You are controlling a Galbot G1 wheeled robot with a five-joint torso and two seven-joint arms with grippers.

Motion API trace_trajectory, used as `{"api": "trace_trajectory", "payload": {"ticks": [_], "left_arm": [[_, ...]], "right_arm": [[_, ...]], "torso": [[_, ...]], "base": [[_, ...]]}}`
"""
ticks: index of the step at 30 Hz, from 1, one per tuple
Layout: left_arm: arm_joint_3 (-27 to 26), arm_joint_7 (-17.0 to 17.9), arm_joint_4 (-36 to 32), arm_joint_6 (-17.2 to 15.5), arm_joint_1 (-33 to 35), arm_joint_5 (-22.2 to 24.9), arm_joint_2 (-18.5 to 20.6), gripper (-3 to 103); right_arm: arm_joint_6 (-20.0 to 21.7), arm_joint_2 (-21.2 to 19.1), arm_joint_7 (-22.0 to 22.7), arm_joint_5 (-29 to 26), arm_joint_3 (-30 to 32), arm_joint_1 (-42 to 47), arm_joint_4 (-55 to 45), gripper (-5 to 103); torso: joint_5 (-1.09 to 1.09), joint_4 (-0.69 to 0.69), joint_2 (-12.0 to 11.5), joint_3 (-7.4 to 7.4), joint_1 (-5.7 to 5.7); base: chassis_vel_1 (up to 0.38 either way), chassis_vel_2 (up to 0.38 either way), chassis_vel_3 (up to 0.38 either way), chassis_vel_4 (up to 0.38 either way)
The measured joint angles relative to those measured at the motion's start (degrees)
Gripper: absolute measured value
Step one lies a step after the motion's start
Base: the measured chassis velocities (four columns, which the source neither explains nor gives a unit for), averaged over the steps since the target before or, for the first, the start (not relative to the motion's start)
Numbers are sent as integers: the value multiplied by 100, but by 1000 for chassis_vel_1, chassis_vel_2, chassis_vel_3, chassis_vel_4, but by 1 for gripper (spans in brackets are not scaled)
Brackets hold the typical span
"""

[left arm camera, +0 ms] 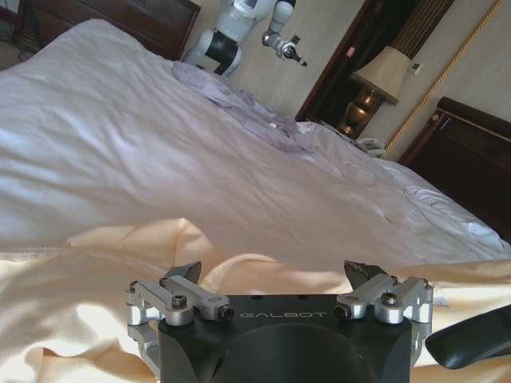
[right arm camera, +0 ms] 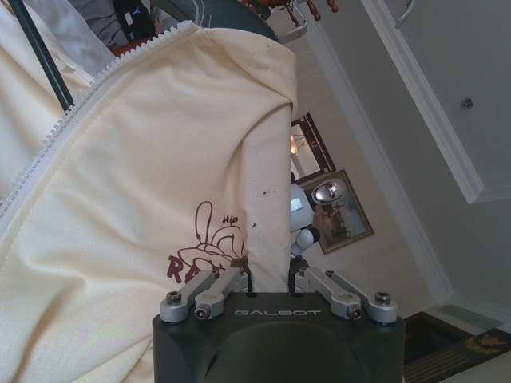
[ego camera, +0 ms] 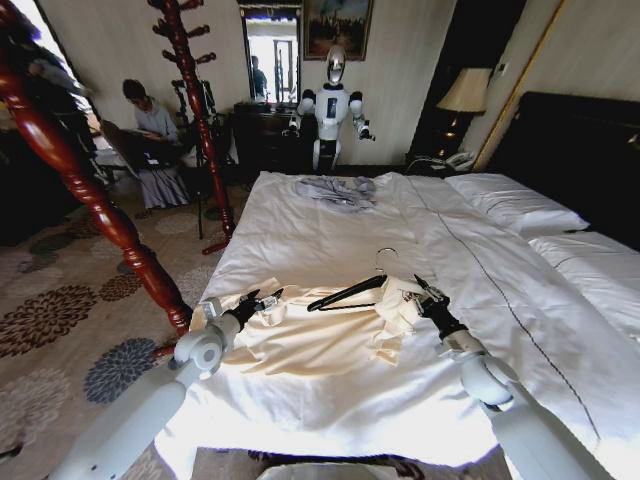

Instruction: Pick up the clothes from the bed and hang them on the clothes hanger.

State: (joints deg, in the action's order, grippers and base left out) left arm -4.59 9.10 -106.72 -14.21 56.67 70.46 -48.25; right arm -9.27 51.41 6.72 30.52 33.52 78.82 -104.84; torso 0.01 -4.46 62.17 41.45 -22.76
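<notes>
On the bed [ego camera: 300, 230], right end effector [ego camera: 412, 293] pinches the clothes [ego camera: 330, 340]; left end effector [ego camera: 262, 298] spread.

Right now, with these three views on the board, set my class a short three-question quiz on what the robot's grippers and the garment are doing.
1. True or false: the right gripper is shut on the cream garment.
2. The left gripper is: A) open above the garment, B) shut on the black hanger, C) holding the grey garment.
3. Fill in: the hanger lies on the ____.

Key: 1 true; 2 A; 3 cream garment, on the bed.
</notes>
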Motion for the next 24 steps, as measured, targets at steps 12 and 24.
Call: {"api": "trace_trajectory", "payload": {"ticks": [12, 24], "left_arm": [[-14, -105, 402, -51, 1, 215, -129, 96], [117, -320, 685, -41, 10, 95, -107, 90]], "right_arm": [[-4, -20, 3, 0, 33, 48, 14, 19], [-11, -52, 28, -50, -55, -40, 81, 19]], "torso": [[0, 0, 0, 0, 0], [-1, 0, 0, 0, 0]], "base": [[0, 0, 0, 0], [0, 0, 0, 0]]}}
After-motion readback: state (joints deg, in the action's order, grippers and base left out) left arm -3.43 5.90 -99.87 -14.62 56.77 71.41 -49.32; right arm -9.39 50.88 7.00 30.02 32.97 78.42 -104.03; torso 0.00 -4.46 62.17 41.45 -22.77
